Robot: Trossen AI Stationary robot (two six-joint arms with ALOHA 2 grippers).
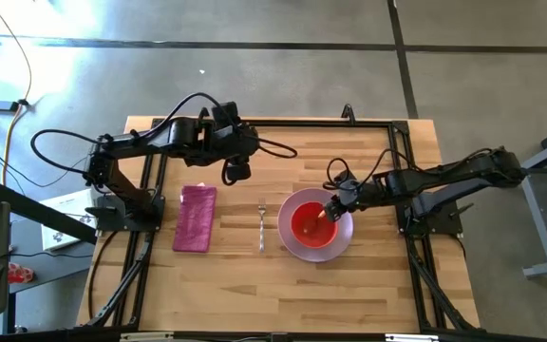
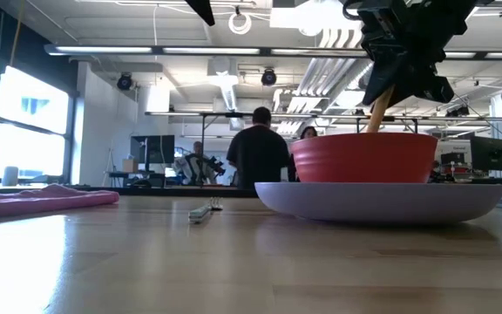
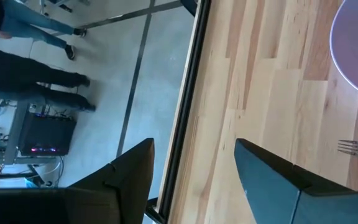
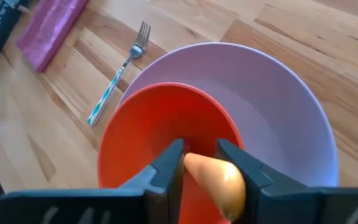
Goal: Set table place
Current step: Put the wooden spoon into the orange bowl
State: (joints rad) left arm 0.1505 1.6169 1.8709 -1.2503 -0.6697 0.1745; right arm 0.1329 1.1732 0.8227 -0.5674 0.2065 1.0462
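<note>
Sitting inside the red bowl [image 1: 311, 224], the spoon [image 4: 219, 180] shows mainly its wooden handle, pinched between the closed-in fingers of the right gripper [image 1: 331, 209], which hangs directly over the bowl's rim on the side nearest the right arm. The spoon's metal end shows only faintly from above: the handle and fingers cover it from the right wrist view, and the bowl's wall blocks it in the low view, so whether it touches the bottom cannot be told.

The bowl rests on the lilac plate [image 1: 345, 242], set off-centre toward the fork side. A silver fork [image 1: 262, 224] lies on the table [image 1: 349, 294] just beside the plate, apart from it, tines pointing toward the far edge. Beyond the fork, well apart, the magenta napkin [image 1: 197, 218] lies flat.

The left gripper [image 1: 238, 172] hovers above bare wood near the far edge, between napkin and fork, fingers spread with nothing between them.

Across the room in the low view, a person [image 2: 258, 150] in dark clothing is seen from behind.
</note>
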